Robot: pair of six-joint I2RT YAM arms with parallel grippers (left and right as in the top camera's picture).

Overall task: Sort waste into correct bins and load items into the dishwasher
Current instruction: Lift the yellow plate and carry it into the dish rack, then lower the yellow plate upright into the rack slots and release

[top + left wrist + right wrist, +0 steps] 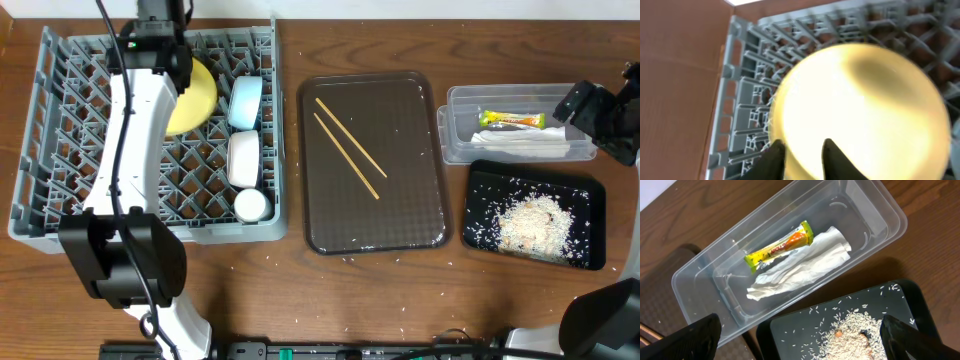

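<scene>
The dish rack is bare pegs and lattice on its left half. Its right columns are filled by the light blue bowl, white bowl and small cup. The yellow plate stands among the back pegs, and the left arm spans the rack's middle. The brown serving tray is bare to the right of the chopsticks. Only a narrow strip of counter separates rack and tray.

The wooden surface carries a brown serving tray. Left of that tray sits the grey dish rack. Right of it lie a clear tub and a black tray. Stray rice grains dot its front.
</scene>
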